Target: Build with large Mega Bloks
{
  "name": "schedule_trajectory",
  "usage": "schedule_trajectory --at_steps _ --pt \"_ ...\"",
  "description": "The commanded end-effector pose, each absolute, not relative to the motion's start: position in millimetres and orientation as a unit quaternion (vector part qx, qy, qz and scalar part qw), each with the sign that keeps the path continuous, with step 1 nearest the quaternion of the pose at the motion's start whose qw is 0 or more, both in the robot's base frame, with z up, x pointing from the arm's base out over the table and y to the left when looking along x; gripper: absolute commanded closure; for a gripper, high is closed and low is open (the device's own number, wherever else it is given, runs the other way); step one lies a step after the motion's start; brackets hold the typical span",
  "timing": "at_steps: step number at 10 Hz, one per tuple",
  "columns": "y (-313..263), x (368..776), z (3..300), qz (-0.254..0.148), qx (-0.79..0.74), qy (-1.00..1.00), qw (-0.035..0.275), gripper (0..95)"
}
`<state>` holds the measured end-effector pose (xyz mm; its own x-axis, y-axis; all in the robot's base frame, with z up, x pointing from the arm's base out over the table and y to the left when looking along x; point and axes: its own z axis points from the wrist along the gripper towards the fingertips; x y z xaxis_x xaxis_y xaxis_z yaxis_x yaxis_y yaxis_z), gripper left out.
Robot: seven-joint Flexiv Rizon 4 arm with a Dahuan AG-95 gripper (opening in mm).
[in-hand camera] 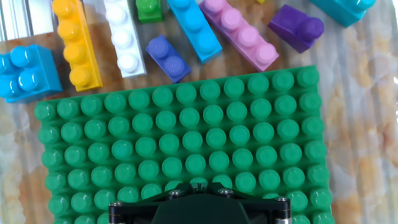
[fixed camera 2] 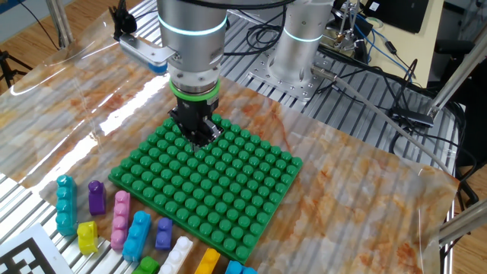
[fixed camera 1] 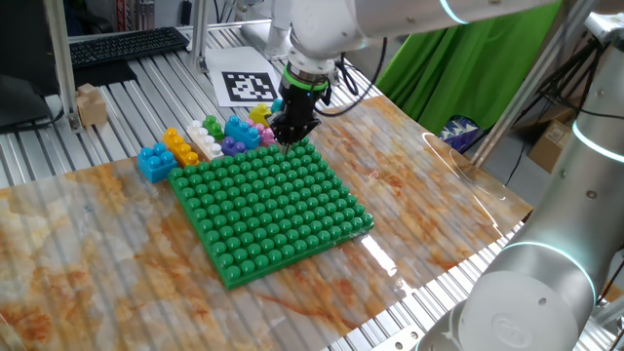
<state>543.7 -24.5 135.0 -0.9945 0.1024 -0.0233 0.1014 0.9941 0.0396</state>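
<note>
Several large Mega Bloks lie loose in a row beyond the far edge of the green studded baseplate [in-hand camera: 186, 124]. In the hand view they are a blue square brick [in-hand camera: 25, 71], an orange one [in-hand camera: 78, 43], a white one [in-hand camera: 124, 37], a green one [in-hand camera: 149, 9], an indigo one [in-hand camera: 168, 58], a light blue one [in-hand camera: 194, 28], a pink one [in-hand camera: 242, 34], a purple one [in-hand camera: 297, 27] and a teal one [in-hand camera: 345, 9]. My gripper [in-hand camera: 198, 185] is well above the baseplate's studs, fingers together, with nothing between them. It also shows in both fixed views [fixed camera 1: 292, 132] [fixed camera 2: 199, 135].
The baseplate [fixed camera 1: 273, 205] rests on a marbled board. A printed marker sheet [fixed camera 1: 249, 86] lies behind the bricks, and a small wooden block [fixed camera 1: 91, 103] at the far left. Cables and a second arm's base [fixed camera 2: 300, 46] stand beyond the board.
</note>
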Motion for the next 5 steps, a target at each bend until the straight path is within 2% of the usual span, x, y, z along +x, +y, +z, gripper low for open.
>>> schedule_trajectory --at_steps 1,4,5 --pt "-24.2 544.8 133.8 0.013 0.049 0.999 0.012 95.0" --pt "-24.2 544.8 133.8 0.009 0.044 0.999 0.012 95.0" --pt "-27.0 549.2 132.1 0.008 0.058 0.998 0.021 76.0"
